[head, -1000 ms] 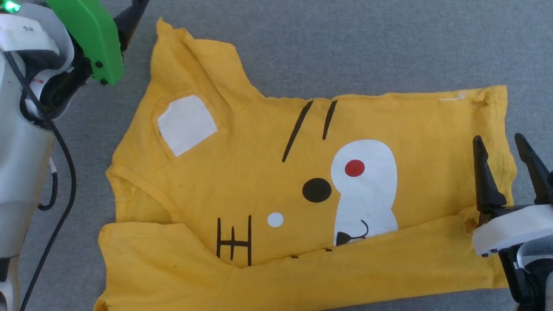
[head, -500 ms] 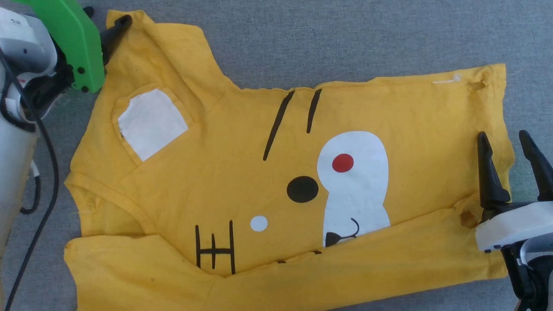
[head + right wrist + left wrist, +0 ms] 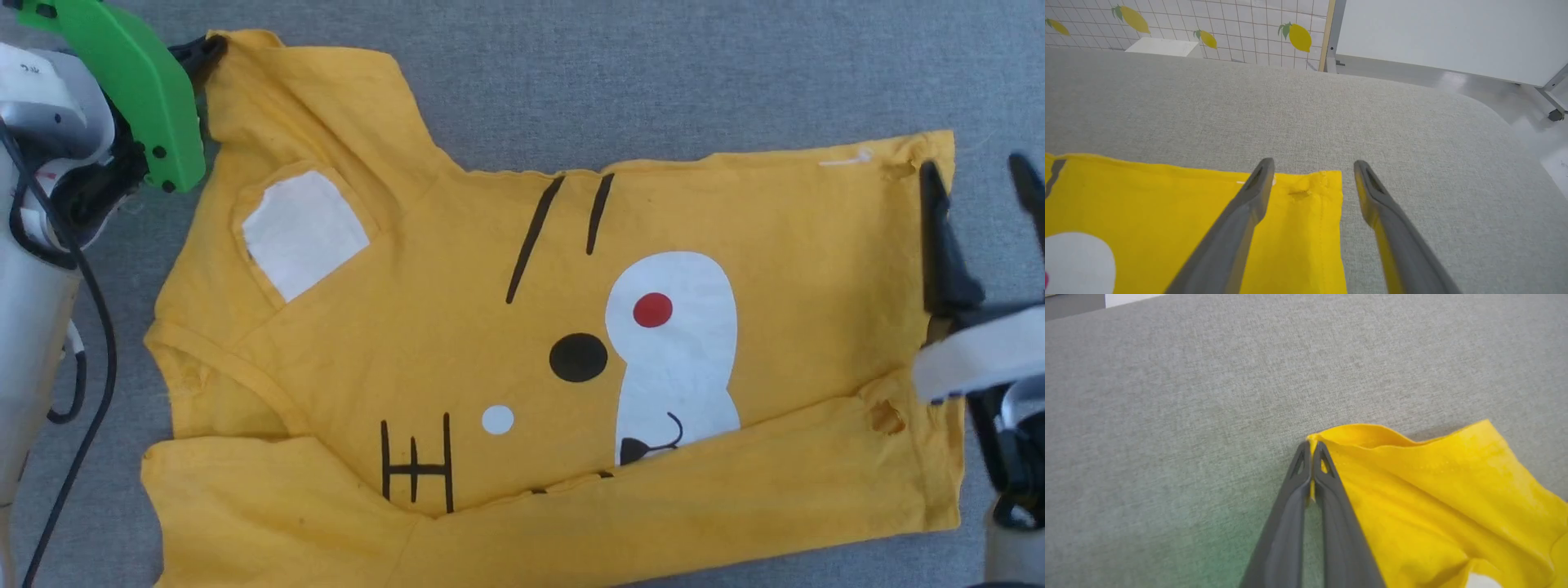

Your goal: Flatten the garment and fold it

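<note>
The garment lies spread on the grey padded surface with its tiger print facing up, collar end toward my left arm and hem toward my right. The white muzzle with its red dot sits right of centre, and a white ear patch sits near the left shoulder. The long side nearest me is folded up over the lower part of the face, hiding the bottom of the muzzle. There is a small hole in that folded strip close to the hem.

The left gripper is pinched tight on the tip of the far sleeve. In its wrist view a sliver of yellow cloth shows between the two closed fingers, and the sleeve edge rises slightly from the surface there. In the head view only the gripper's dark tip pokes out past the green cover on that arm, with a black cable hanging below it.

The right gripper has its jaws spread wide and holds nothing. It straddles the hem at the shirt's far right corner, one finger over the yellow fabric and the other over bare grey padding. Neither fingertip touches down. That corner lies well short of the surface's far edge, beyond which I see a lemon-patterned wall.
</note>
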